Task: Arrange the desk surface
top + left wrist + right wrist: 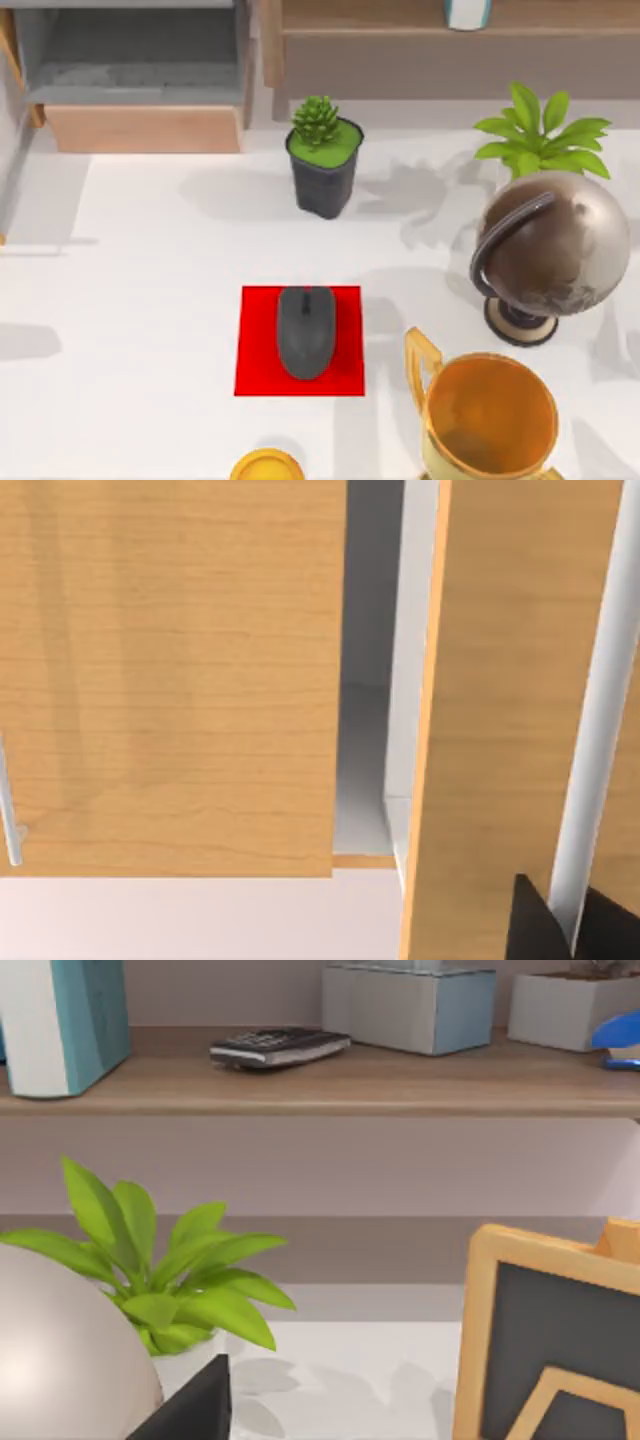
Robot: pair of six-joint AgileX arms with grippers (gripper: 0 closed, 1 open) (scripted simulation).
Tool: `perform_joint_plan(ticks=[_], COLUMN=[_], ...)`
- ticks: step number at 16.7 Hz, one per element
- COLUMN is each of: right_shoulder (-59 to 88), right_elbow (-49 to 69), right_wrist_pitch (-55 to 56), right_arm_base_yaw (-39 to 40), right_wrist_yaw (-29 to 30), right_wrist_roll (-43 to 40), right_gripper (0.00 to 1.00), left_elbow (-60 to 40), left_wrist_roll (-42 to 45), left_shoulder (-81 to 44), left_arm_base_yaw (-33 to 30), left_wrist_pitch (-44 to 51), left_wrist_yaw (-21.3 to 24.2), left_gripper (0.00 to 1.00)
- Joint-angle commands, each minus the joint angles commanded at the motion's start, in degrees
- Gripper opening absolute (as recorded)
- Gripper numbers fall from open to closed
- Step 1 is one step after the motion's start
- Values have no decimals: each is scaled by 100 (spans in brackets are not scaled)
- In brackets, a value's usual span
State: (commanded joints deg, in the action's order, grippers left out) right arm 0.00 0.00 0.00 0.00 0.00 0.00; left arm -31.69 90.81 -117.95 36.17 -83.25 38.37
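Note:
The desk surface (pixel 150 330) is a broad white tabletop. At its middle lies a red mat (pixel 252 372) with a dark grey mouse (pixel 305 331) on it. In the left wrist view, my left gripper (pixel 578 928) shows two dark fingertips (pixel 535 925) on either side of a slim white bar (pixel 600 730) on a light wooden panel (pixel 510 680). In the right wrist view, one dark fingertip (pixel 195 1410) of my right arm sits low beside the pale globe (pixel 60 1350), facing the shelf.
A succulent in a black pot (pixel 323 160) stands at the back centre. A leafy plant (pixel 540 135), a brown globe (pixel 548 250) and a gold trophy (pixel 485 420) crowd the right side. An open cabinet (pixel 140 75) is at the back left. The wooden shelf (pixel 320 1085) holds a calculator (pixel 280 1045).

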Motion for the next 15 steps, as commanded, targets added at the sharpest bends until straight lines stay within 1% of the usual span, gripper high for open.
perform_joint_plan(ticks=[4,6,11,13,15], right_shoulder=[0,0,0,0,0], right_elbow=[0,0,0,0,0], right_wrist_pitch=[0,0,0,0,0], right_arm_base_yaw=[0,0,0,0,0], right_wrist_yaw=[0,0,0,0,0], right_wrist_roll=[0,0,0,0,0], right_gripper=[100,100,100,100,100], left_elbow=[-827,-1023,-1020,-1238,-1690], left_wrist_roll=[-8,-20,-28,-23,-31], left_shoulder=[-219,-357,-387,-507,-685], left_arm_base_yaw=[-339,-512,-496,-585,-735], left_wrist_pitch=[330,506,549,680,884], left_wrist_yaw=[-330,-494,-508,-595,-718], left_gripper=[0,0,0,0,0])
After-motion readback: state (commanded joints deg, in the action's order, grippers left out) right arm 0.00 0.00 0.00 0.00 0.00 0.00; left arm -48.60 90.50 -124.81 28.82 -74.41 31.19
